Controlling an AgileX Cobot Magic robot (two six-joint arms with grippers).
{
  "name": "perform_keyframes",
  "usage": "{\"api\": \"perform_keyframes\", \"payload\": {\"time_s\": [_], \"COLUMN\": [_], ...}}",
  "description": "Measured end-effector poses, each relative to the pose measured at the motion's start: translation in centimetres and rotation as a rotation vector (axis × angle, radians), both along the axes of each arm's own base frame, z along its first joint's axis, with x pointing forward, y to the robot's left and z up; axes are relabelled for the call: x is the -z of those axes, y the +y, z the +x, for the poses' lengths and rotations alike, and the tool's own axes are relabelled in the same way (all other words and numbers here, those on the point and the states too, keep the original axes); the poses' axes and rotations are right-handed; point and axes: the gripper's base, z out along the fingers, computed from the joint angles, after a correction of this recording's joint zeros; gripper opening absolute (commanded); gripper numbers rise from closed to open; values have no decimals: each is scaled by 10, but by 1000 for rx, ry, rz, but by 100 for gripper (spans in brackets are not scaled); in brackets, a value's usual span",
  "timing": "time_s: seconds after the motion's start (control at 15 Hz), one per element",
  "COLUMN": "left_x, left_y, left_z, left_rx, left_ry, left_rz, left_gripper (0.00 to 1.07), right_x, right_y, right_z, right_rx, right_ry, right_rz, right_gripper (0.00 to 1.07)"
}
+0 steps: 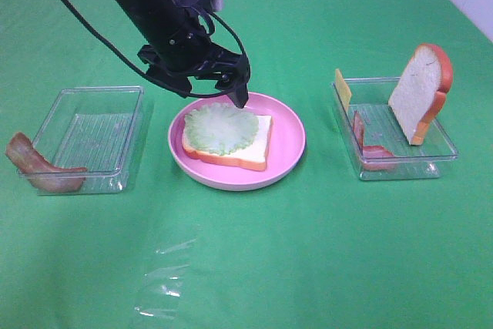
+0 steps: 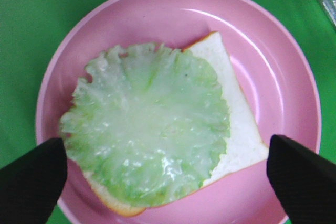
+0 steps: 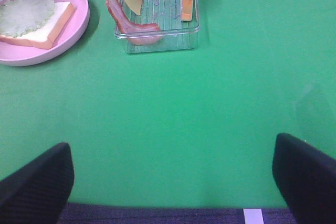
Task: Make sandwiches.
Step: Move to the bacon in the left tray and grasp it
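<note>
The pink plate (image 1: 291,152) lies straight beneath the left pincer (image 2: 167,150), whose jaws stand spread wide with nothing between them. On the plate rests the base bread slice (image 1: 258,146), white with an orange-brown crust, and on it a pale green, frilled lettuce leaf (image 1: 219,127) that overhangs the side away from the exposed corner. The right pincer (image 3: 172,148) is likewise spread and empty; ahead of it, well apart, stands the right tray (image 1: 447,148). Leaning there are an upright bread slice (image 1: 416,94), a reddish-brown bacon strip (image 1: 373,152) whose long axis runs toward that pincer, and thin yellow cheese (image 1: 342,88). For those layers the right arm looks nearer. A second bacon strip (image 1: 35,166) drapes over the left tray (image 1: 100,92), outward of the left pincer.
</note>
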Motion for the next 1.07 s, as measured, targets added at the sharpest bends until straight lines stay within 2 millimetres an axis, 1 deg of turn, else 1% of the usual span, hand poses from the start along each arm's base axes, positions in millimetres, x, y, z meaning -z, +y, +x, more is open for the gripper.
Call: {"api": "perform_keyframes", "payload": {"time_s": [0.07,0.13,0.2,0.27,0.33,0.4,0.47,0.53,0.6,0.67,0.73,0.87,0.93,1.0,1.07], "left_x": [-15,-40,-55,-66,-71,-73,-75,-75,-73,-76,-77,-70,-65,-59,-54], "left_y": [1,3,5,9,15,27,44,69,108,121,148,190,205,212,215], "left_z": [-1,-7,-11,-11,-11,-10,-13,-21,-35,-39,-46,-54,-55,-57,-57], "left_rx": [9,34,33,3,-40,-91,-134,-182,-253,-282,-334,-420,-435,-420,-401], "left_ry": [3,37,61,50,42,45,62,96,157,165,190,237,256,268,282], "left_rz": [12,30,46,69,100,123,137,156,181,181,186,201,209,223,233], "left_gripper": [102,102,102,102,102,102,102,102,102,102,102,102,102,102,102], "right_x": [0,0,0,0,0,0,0,0,0,0,0,0,0,0,0], "right_y": [0,0,0,0,0,0,0,0,0,0,0,0,0,0,0], "right_z": [0,0,0,0,0,0,0,0,0,0,0,0,0,0,0], "right_rx": [0,0,0,0,0,0,0,0,0,0,0,0,0,0,0], "right_ry": [0,0,0,0,0,0,0,0,0,0,0,0,0,0,0], "right_rz": [0,0,0,0,0,0,0,0,0,0,0,0,0,0,0], "right_gripper": [98,98,98,98,98,98,98,98,98,98,98,98,98,98,98]}}
